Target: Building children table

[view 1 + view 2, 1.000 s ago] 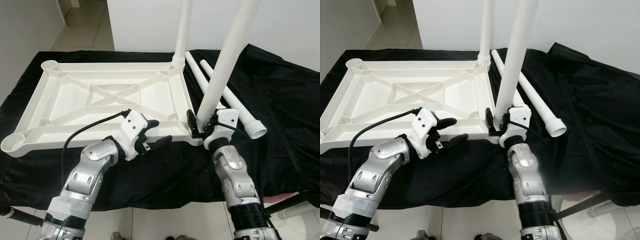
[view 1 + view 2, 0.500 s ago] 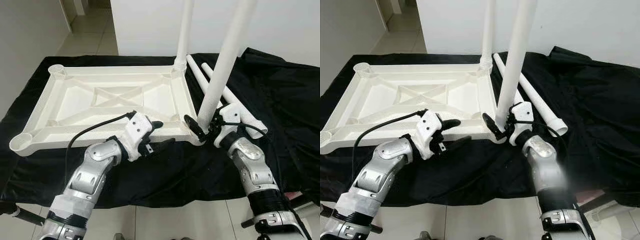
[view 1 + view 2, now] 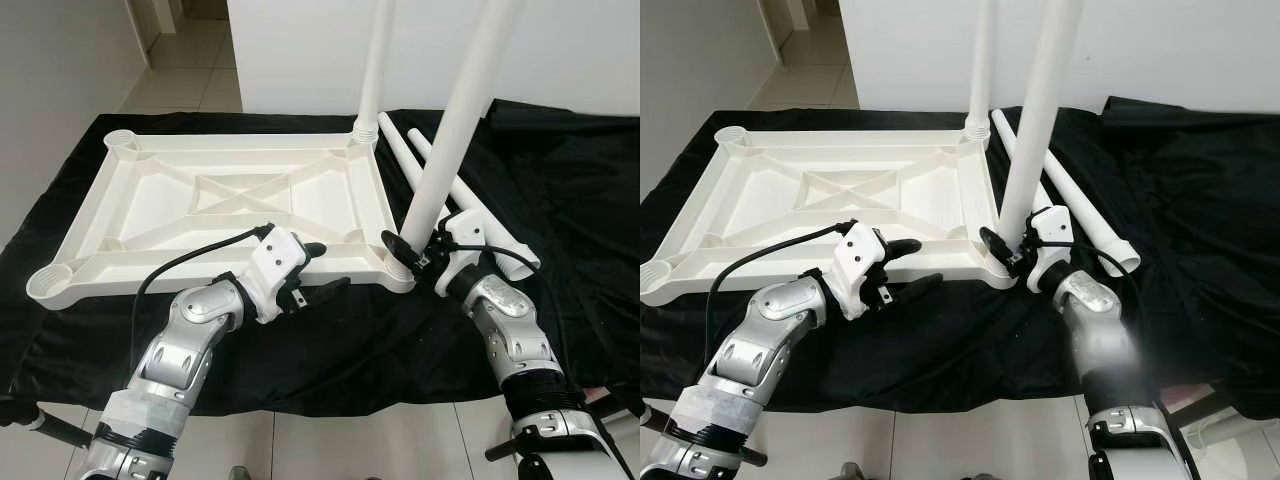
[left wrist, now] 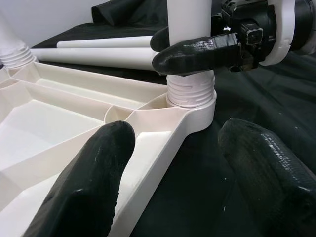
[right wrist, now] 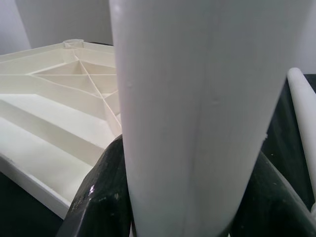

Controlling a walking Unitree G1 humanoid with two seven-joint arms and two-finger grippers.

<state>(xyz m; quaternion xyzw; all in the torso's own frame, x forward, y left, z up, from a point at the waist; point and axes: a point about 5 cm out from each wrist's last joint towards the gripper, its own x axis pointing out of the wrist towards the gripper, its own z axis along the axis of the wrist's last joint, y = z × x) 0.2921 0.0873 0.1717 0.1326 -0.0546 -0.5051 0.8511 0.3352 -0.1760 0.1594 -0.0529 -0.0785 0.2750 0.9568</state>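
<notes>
White moulded plastic all round: upside-down tabletop (image 3: 230,200) lay flat on a black cloth (image 3: 560,190), ribbed underneath with crossed braces and a round socket at each corner. No logos or writing readable anywhere. Stood one smooth tubular leg (image 3: 375,65) upright in the far right corner socket. Held the second leg (image 3: 450,130) low down in the right gripper (image 3: 415,258), black fingers pinched around the tube just above its threaded end, which sat in the near right socket (image 4: 190,101), leaning a bit. Lay two spare legs (image 3: 470,205) on the cloth beside the top's right edge. Hovered the left gripper (image 3: 318,270) at the near rim, fingers (image 4: 89,177) spread wide either side of the edge, gripping nothing.
</notes>
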